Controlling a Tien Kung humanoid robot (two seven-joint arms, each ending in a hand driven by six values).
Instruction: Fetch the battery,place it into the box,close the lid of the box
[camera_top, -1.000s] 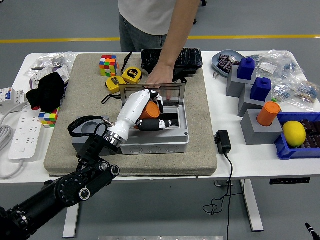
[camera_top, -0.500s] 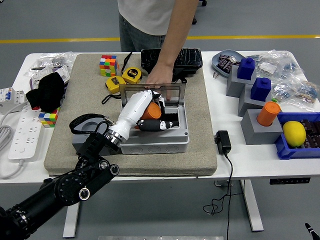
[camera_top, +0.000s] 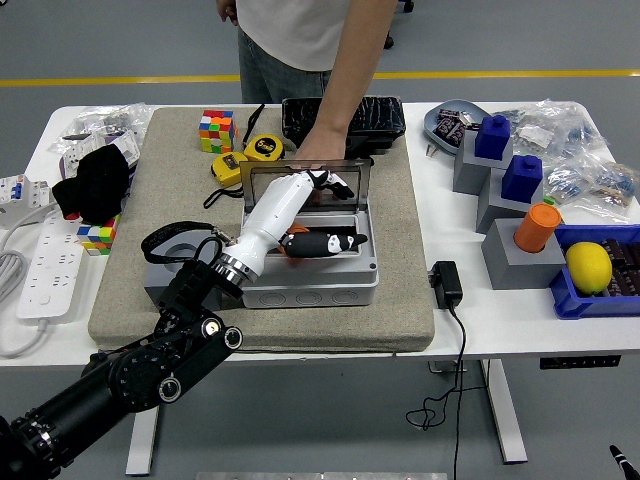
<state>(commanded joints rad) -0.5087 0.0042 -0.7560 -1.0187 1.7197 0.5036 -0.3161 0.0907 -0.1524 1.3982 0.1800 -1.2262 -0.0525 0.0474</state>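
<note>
A white table (camera_top: 520, 320) carries a beige mat (camera_top: 390, 300). On the mat sits the grey box (camera_top: 320, 285), open, with the battery (camera_top: 325, 242), orange, lying inside. The left hand (camera_top: 300, 190), white-shelled, has opened partway since a second ago; its fingers (camera_top: 325, 180) now rest over the battery, the thumb up by the raised lid (camera_top: 355, 175). A person's hand (camera_top: 318, 150) steadies the lid from behind. Further back sits a black tray (camera_top: 385, 115), then grey floor with a yellow line (camera_top: 500, 74).
</note>
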